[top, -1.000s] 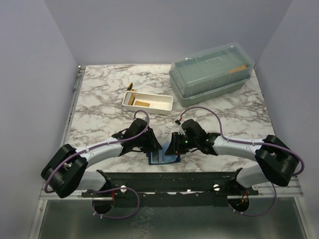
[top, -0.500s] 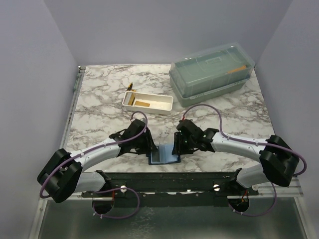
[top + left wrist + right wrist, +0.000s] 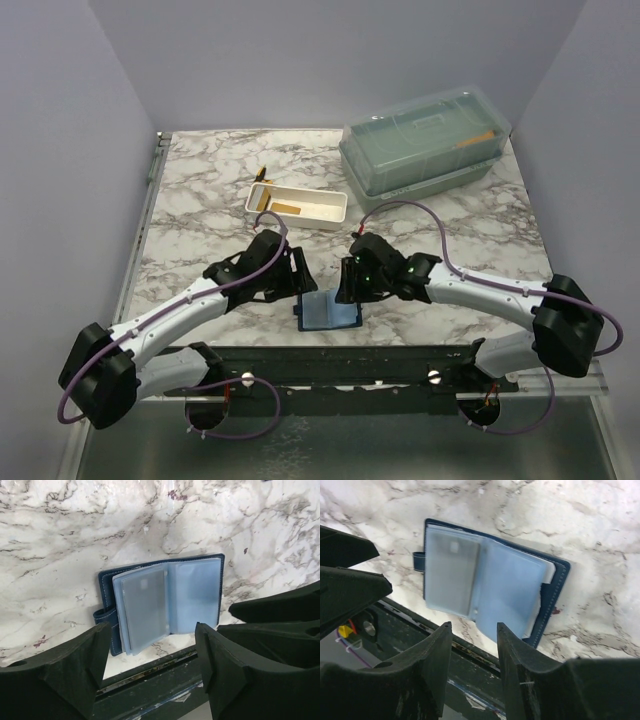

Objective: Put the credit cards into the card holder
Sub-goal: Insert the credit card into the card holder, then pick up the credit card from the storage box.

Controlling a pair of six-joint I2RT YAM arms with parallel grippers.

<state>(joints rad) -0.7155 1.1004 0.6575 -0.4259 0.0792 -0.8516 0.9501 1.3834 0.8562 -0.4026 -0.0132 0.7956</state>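
Note:
The card holder (image 3: 325,312) lies open and flat near the table's front edge, its grey-blue pockets facing up. It shows in the left wrist view (image 3: 165,600) and the right wrist view (image 3: 490,595). I see no card in its pockets. My left gripper (image 3: 297,282) is open and empty just left of it and behind it (image 3: 152,650). My right gripper (image 3: 346,287) is open and empty just right of it and behind it (image 3: 474,640). Neither touches it. An orange-tan credit card (image 3: 287,208) lies in the white tray (image 3: 325,210), with a darker card (image 3: 259,200) at the tray's left end.
A large translucent green lidded box (image 3: 425,140) stands at the back right. A small dark and yellow object (image 3: 263,174) lies behind the tray. The dark metal rail (image 3: 330,355) runs along the table's front edge, just below the card holder.
Both grippers have drawn back from the card holder toward the far side. The holder, earlier pressed between them, now lies open and flat by itself.

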